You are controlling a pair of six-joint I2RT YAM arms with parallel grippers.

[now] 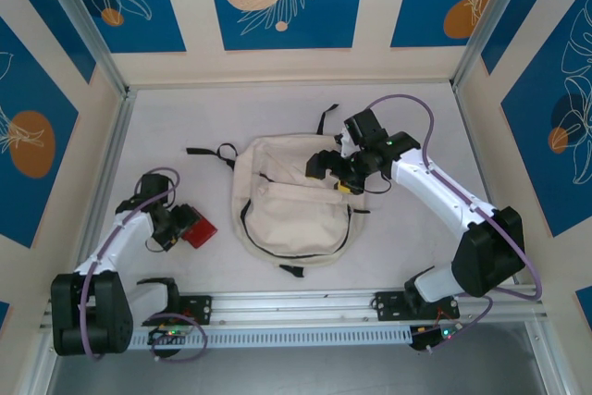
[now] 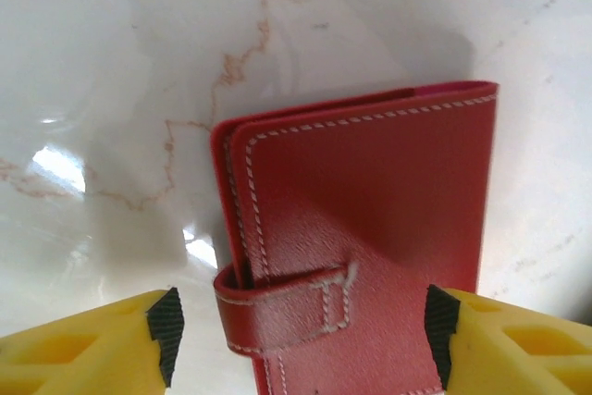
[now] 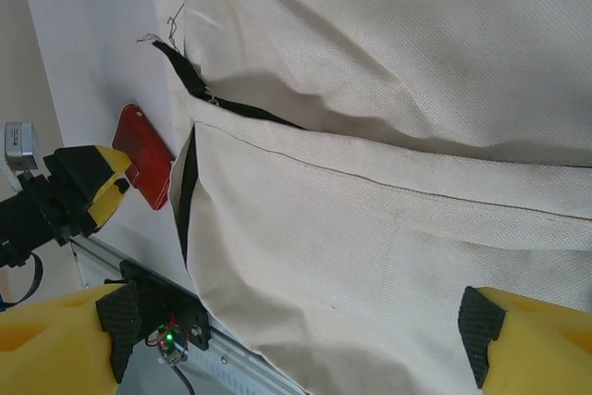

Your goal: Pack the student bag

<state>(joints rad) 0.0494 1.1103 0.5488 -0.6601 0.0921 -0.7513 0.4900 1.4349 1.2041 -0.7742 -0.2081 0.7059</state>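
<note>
Seen from above, the left arm (image 1: pixel 109 249) rises from its base at the lower left of the frame and bends inward. Its wrist is tipped down, so the left gripper (image 1: pixel 181 227) sits low at centre left. In its wrist view, yellow fingers with black pads (image 2: pixel 166 323) stand apart at the bottom corners. The right arm (image 1: pixel 435 190) reaches from the lower right toward the middle. The right gripper (image 1: pixel 335 173) points left with its jaws spread wide.

Cream student bag (image 1: pixel 298 215), red white-stitched wallet (image 2: pixel 370 201), yellow fingers (image 2: pixel 69 351)
</note>
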